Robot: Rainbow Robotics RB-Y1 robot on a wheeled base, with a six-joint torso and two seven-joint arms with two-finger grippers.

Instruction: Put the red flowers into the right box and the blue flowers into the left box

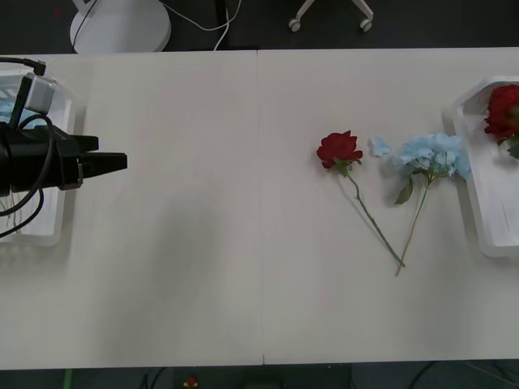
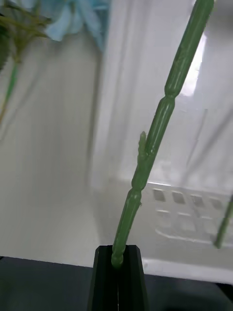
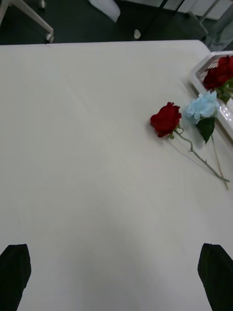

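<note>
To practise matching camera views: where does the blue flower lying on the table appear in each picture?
Front view: blue flower right of centre, beside the right box.
Left wrist view: between the red rose and that box.
Right wrist view: a corner.
Shared landmark: the right box.

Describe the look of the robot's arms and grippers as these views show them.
The left gripper is matte black and tapers to a blunt tip, with black cables looping along the arm and a small silver-grey block mounted above the wrist. In its wrist view the fingers are plain black rounded shapes. The right gripper shows two flat black fingers pressed together.
</note>
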